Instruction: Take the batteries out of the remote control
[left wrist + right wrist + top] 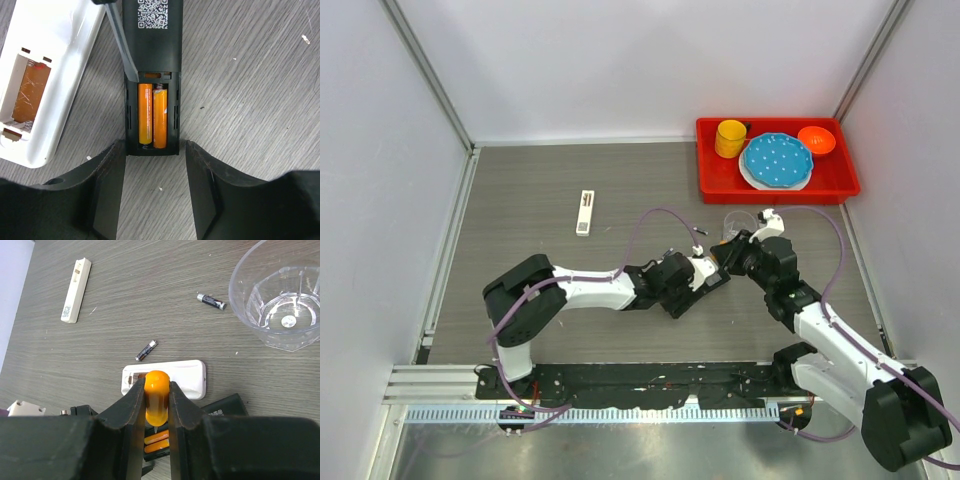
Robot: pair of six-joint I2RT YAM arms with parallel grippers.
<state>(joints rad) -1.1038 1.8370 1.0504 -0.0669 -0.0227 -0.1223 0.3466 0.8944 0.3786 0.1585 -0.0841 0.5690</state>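
Where the black remote [152, 60] lies back-up on the table [570, 300], its open bay holds two orange batteries [152, 122] side by side, just ahead of my left gripper [155, 155]. That gripper stands wide apart with a finger [107, 185] on either side of the remote's near end, and it grips nothing. I cannot tell whether the pads touch the casing. Next to it the white remote [45, 75] also lies open, its bay showing a scratched brown floor and a spring.

My right gripper [156, 390] is clamped on the orange handle of a screwdriver [157, 402]. The screwdriver points down at the orange batteries directly beneath my fingers. Whether the tip touches them I cannot tell.

My right wrist shows two loose batteries [146, 350], dark grey, on the table past the white remote. One lies just beyond that remote and the other near the clear cup [280, 295]. The cup stands upright, and I see its moulded base through the open top. A white bar [76, 290] lies well off to the left.

Only the top view shows the red tray [720, 185] in the far right corner. It carries a yellow cup [730, 138], a blue plate [777, 160] and an orange bowl [816, 140]. That view also shows both my grippers meeting mid-table, the clear cup just beyond the right one.
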